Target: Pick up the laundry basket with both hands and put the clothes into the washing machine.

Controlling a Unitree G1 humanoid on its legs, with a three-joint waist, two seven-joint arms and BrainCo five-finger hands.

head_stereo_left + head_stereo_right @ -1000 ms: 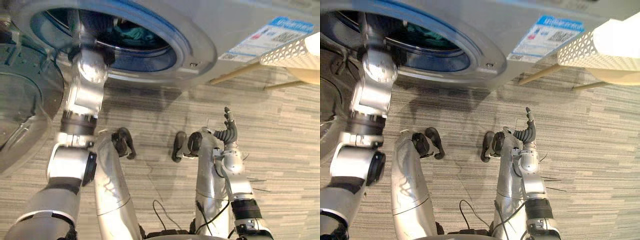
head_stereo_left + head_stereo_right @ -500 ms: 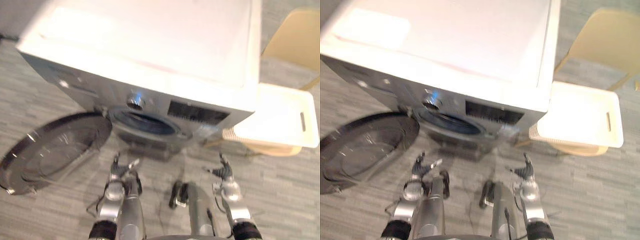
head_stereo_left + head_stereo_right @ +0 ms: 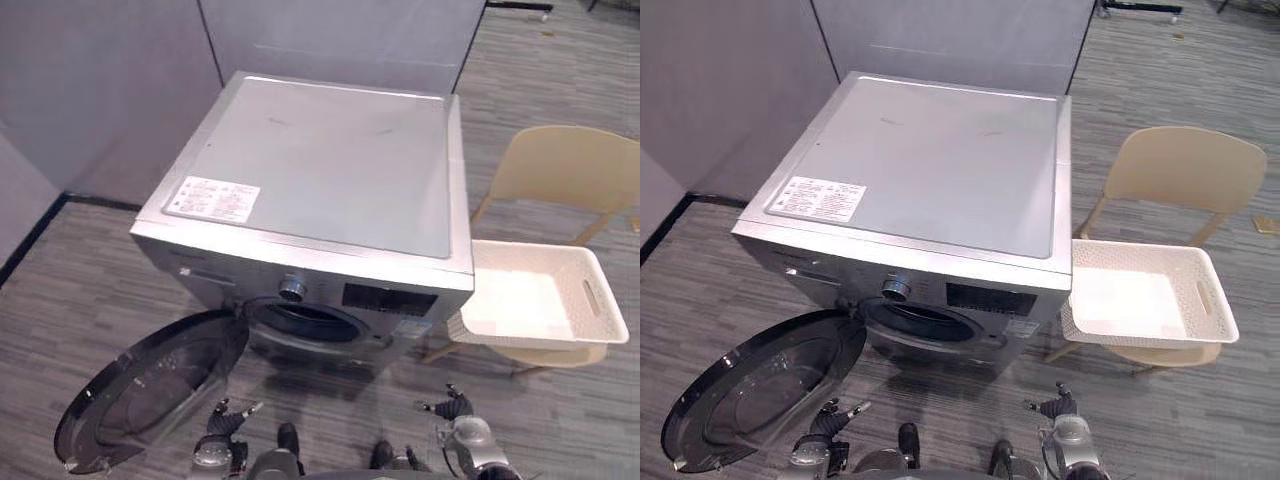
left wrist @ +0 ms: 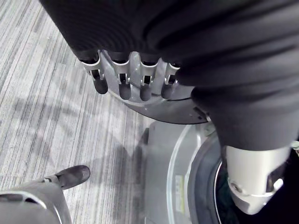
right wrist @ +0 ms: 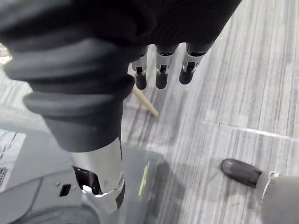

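The silver washing machine (image 3: 320, 170) stands ahead with its round door (image 3: 150, 390) swung open to the left. Its drum opening (image 3: 300, 320) is dark and I cannot make out what lies inside. The white laundry basket (image 3: 500, 335) rests on a beige chair (image 3: 565, 175) to the machine's right, and its inside looks bare. My left hand (image 3: 225, 425) and right hand (image 3: 455, 410) hang low in front of the machine, apart from basket and drum. Straight fingers (image 4: 120, 84) show in the left wrist view, and straight fingers (image 5: 161, 74) in the right wrist view; both hands are open and hold nothing.
Grey partition walls (image 3: 100, 90) stand behind and left of the machine. The open door takes up the floor at the lower left. A wooden chair leg (image 5: 145, 100) reaches the striped grey floor (image 3: 560, 420) close to my right hand.
The camera has risen from a close look at the drum to a high view of the whole machine. My left arm, which reached into the drum, is now out and low.
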